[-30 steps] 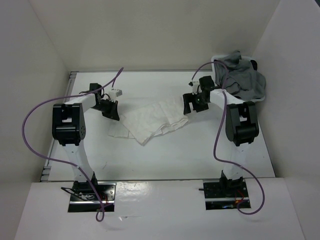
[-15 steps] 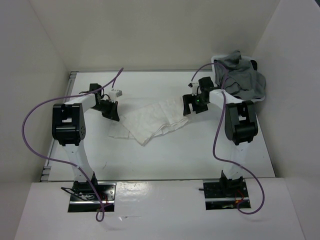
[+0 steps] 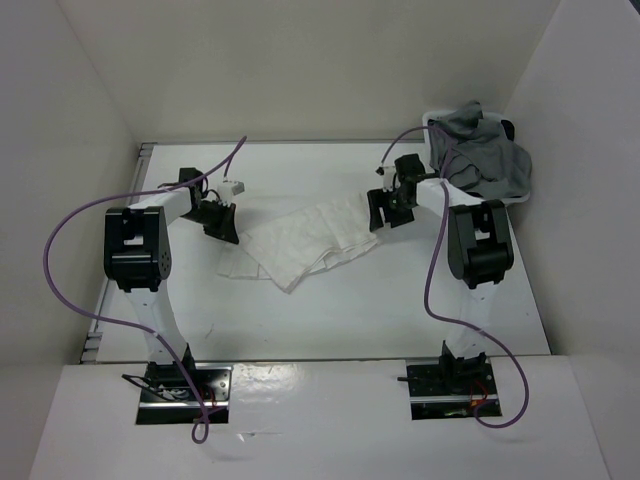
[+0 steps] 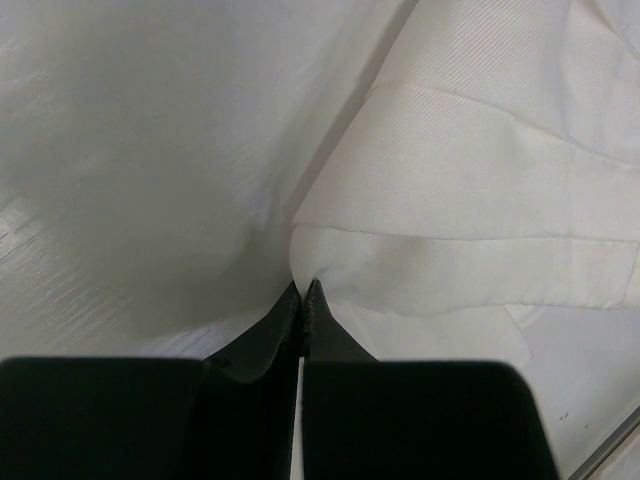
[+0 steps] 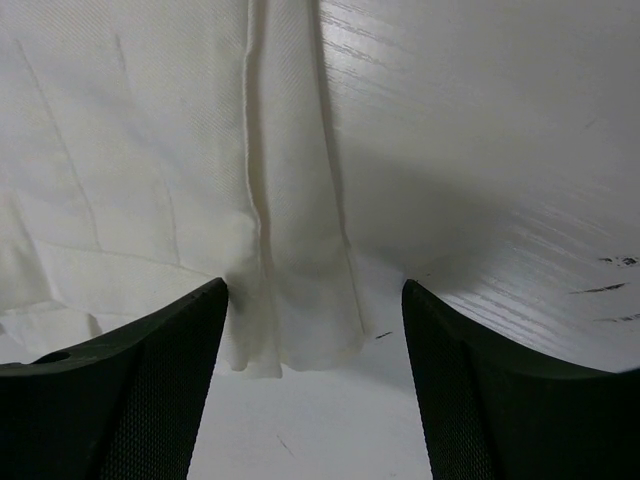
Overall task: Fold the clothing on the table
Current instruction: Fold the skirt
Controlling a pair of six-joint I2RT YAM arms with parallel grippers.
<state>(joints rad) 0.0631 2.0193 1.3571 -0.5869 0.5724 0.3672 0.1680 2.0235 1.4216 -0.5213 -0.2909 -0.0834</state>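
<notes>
– Clothing (image 3: pixel 305 240) first: where does it lie, and how much room is around it?

– It lies flat near the middle of the table (image 3: pixel 350 310), a little toward 12 o'clock. From its lower point toward 6 o'clock there is a broad bare surface up to the arm bases. Toward 12 o'clock a bare strip runs to the far edge. At the 2 o'clock corner of the table sits a heap of grey garments (image 3: pixel 485 160), apart from the white fabric.

– And the claws?

– The left gripper (image 4: pixel 302 300) is at the 9 o'clock edge of the fabric, fully closed, pinching a small fold of it. The right gripper (image 5: pixel 315 300) is at the 2 o'clock edge. Its jaws stand wide apart on both sides of the hem and grip nothing.

– How does the fabric look?

– White, thin, in overlapping layers with uneven edges. Straight pleat lines run down to the hem.
</notes>
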